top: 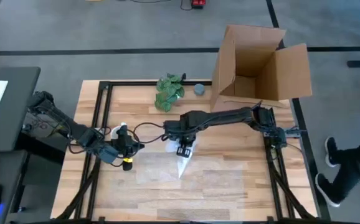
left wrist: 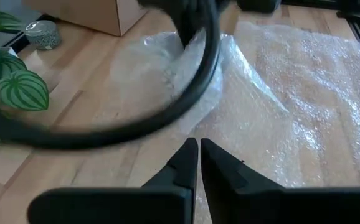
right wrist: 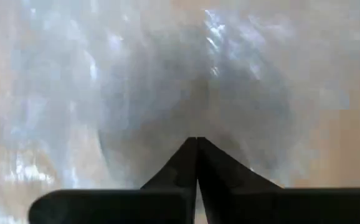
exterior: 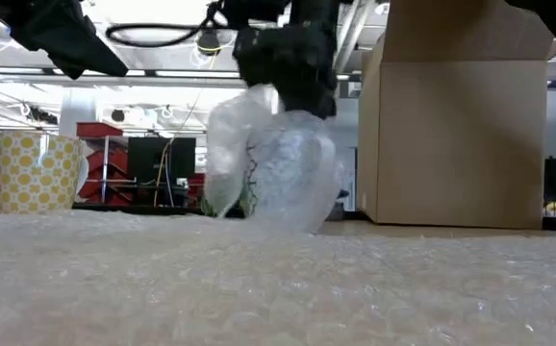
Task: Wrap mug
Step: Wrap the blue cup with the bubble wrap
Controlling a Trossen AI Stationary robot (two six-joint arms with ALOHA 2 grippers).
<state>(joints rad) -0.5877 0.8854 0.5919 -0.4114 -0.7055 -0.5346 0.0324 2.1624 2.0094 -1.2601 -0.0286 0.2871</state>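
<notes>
Resting near the tabletop's left edge, the left gripper (top: 130,149) has fingers closed on nothing, just beside the mug (top: 119,131). At tabletop centre, the right gripper (top: 183,150) pinches a raised fold of bubble wrap (top: 183,163). No legible writing appears.

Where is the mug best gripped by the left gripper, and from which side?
Probably the rim, from above: the mug stands upright, with no handle showing. The left gripper, shut now, must open first.
</notes>
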